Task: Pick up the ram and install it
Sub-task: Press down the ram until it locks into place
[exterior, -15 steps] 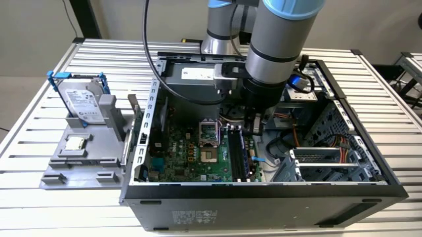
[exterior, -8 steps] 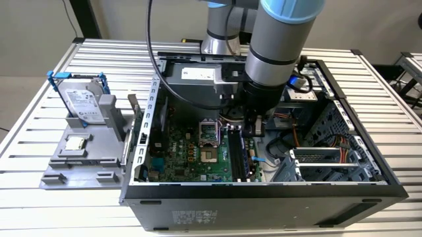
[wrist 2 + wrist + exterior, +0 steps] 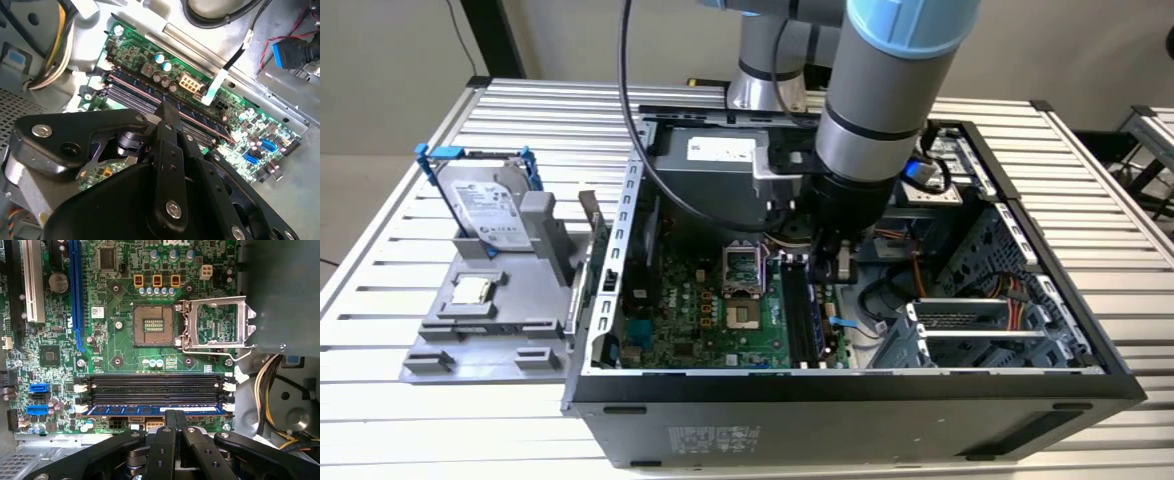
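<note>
The ram [image 3: 150, 410] is a long blue stick lying along the memory slot closest to my gripper, between the white end latches [image 3: 229, 407]. In the first wrist view, my gripper [image 3: 175, 414] has its two black fingers [image 3: 167, 440] pressed together, with their tips at the stick's top edge near its middle. The fingers sit side by side along the stick's length and do not clamp it. In the exterior view, the gripper [image 3: 831, 265] reaches down into the open computer case [image 3: 854, 390], over the motherboard's memory slots [image 3: 803, 315]. The second wrist view shows the fingertips [image 3: 165, 110] on the slot row.
Empty black memory slots [image 3: 155, 385] lie beside the ram. The processor socket [image 3: 152, 325] is open, its metal lid [image 3: 217, 322] flipped aside. Yellow and black cables [image 3: 265, 390] hang near the slots. Outside the case, a grey holder [image 3: 480, 320] carries a hard drive [image 3: 487, 200] and a small chip [image 3: 471, 290].
</note>
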